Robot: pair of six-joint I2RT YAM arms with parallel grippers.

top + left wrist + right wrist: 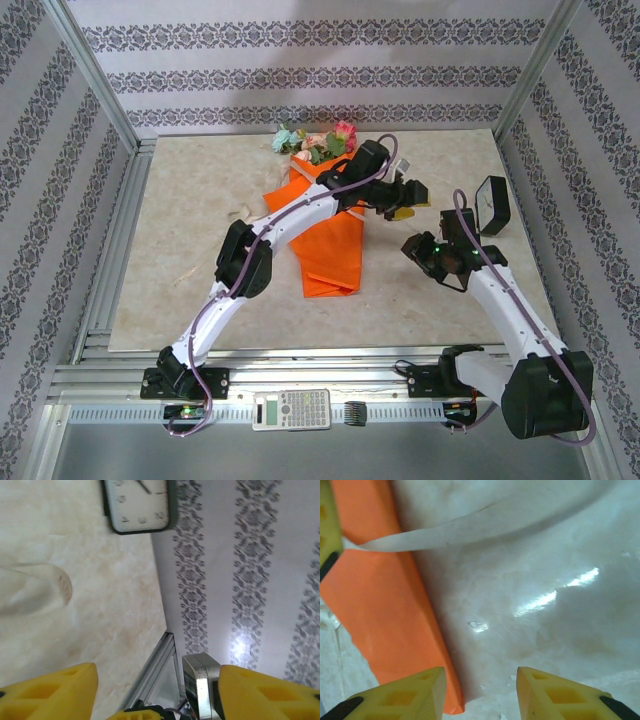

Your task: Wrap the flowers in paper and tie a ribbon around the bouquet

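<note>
The orange paper (330, 250) lies folded on the table, with the flowers (315, 140) sticking out of its far end as a loose bouquet. My left gripper (400, 205) reaches across to the right of the paper. In the left wrist view the left gripper (157, 672) is open with nothing between its fingers, and a loop of the beige ribbon (35, 587) lies on the table ahead. My right gripper (418, 248) is open (480, 677) just off the paper's (380, 610) right edge. The ribbon (470, 525) runs across the table beyond it, to a yellow finger (327, 520).
A black-framed clock (490, 205) stands at the table's right edge, also in the left wrist view (140, 505). Patterned walls and an aluminium frame (110, 100) close in the table. A calculator (291, 408) lies on the rail in front.
</note>
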